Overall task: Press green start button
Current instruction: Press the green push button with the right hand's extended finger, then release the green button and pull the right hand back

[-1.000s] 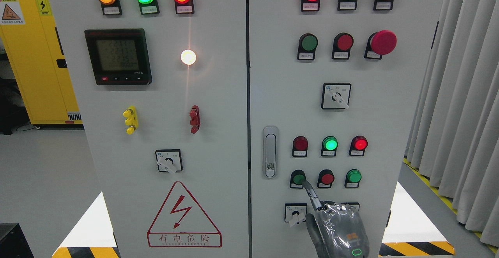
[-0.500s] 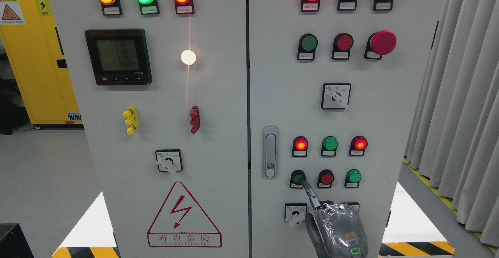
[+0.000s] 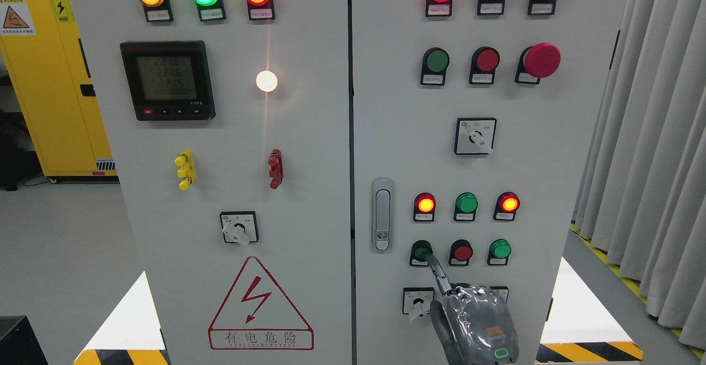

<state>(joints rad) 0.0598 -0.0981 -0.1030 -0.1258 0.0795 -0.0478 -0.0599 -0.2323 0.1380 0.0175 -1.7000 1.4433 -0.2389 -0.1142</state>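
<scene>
Pressing one extended finger (image 3: 436, 266) on the green start button (image 3: 422, 253), right robot hand (image 3: 474, 321) otherwise clenched, red button (image 3: 462, 252) just beside, selector switch (image 3: 417, 301) below, door handle (image 3: 382, 214) left.

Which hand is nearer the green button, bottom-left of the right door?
Right. The right hand has one extended finger touching the green button; the left hand is out of view.

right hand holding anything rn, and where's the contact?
Nothing is held. The right hand has one extended finger with its tip on the green start button; the touch is at the button's lower right edge.
</scene>
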